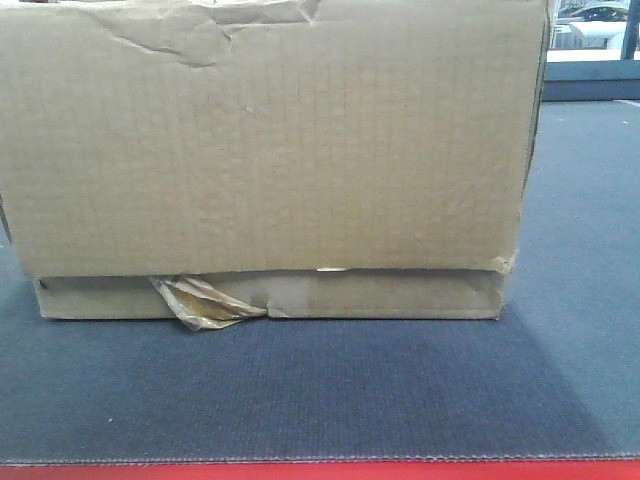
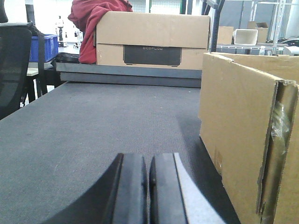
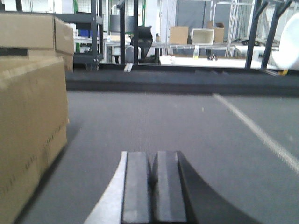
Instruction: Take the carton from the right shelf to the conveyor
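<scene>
Dark grey belt surface (image 1: 320, 390) fills lower view. Carton (image 1: 270, 150) rests flat on it, torn tape at base, between both arms. Left gripper (image 2: 148, 186) pads pressed together, empty, beside carton. Right gripper (image 3: 153, 186) likewise closed, empty.

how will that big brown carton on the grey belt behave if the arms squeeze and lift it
The carton probably flexes: its top edge is torn and creased. Loose tape at the base hints the bottom may sag. Broad and flat-based, it seems unlikely to tip or roll.

Black, flat-padded left tool (image 2: 148, 196); right tool (image 3: 153, 191) alike
</scene>
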Tool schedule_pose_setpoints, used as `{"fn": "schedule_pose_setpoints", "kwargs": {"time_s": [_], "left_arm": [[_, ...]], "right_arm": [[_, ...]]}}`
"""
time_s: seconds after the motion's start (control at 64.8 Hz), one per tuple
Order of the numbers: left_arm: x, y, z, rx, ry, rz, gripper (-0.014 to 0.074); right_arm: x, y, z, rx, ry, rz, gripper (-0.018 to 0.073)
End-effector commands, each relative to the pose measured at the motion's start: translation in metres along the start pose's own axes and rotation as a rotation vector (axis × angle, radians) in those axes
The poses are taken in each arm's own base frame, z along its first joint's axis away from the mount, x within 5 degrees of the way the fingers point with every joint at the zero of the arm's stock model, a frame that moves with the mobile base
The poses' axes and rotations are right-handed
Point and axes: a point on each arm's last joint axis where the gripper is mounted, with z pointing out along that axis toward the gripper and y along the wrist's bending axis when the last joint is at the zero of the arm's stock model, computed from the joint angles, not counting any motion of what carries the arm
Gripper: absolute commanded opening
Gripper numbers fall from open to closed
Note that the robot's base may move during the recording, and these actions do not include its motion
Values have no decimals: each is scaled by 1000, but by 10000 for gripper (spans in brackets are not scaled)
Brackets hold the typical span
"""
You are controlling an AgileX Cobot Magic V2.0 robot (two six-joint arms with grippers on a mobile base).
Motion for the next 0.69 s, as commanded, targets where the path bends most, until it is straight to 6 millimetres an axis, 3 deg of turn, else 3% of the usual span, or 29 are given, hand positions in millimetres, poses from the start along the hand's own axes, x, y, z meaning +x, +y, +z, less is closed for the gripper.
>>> {"fn": "schedule_pose_setpoints", "kwargs": {"time_s": [0.0,0.077,0.679], "left_arm": [[-3,0,-1,-1,-32,-1,21],[-3,0,-1,-1,-32,-1,21],[-3,0,-1,-1,-32,-1,21]], "right_arm": [[8,-1,1,14,-59,0,-78],[15,-1,1,8,17,0,-78],[14,-1,1,10,1,0,-78]]}}
